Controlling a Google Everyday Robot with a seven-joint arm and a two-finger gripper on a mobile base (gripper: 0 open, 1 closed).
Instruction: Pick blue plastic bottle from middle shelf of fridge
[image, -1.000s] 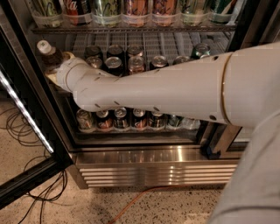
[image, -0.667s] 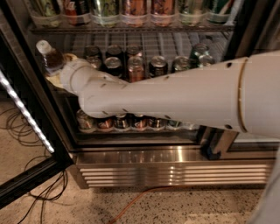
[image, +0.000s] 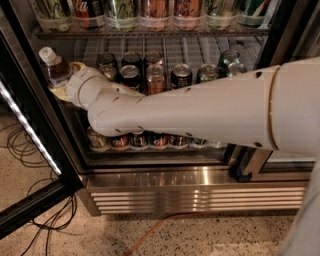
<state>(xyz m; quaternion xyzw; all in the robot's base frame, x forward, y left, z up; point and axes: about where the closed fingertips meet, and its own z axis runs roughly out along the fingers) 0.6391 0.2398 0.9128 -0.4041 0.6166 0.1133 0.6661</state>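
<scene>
End effector (image: 63, 81) at bottle (image: 55, 71), shelf (image: 175, 52) left end; grip: cannot tell. Advised: hold firmly below cap, withdraw clear of cans (image: 156, 77).

The gripper (image: 62, 90) sits against the blue plastic bottle (image: 53, 69), left end of the middle shelf (image: 200, 50), beside cans (image: 155, 77)

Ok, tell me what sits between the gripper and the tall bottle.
Nothing. In the camera view the gripper is right at the bottle at the left end of the shelf; cans stand to its right.
</scene>
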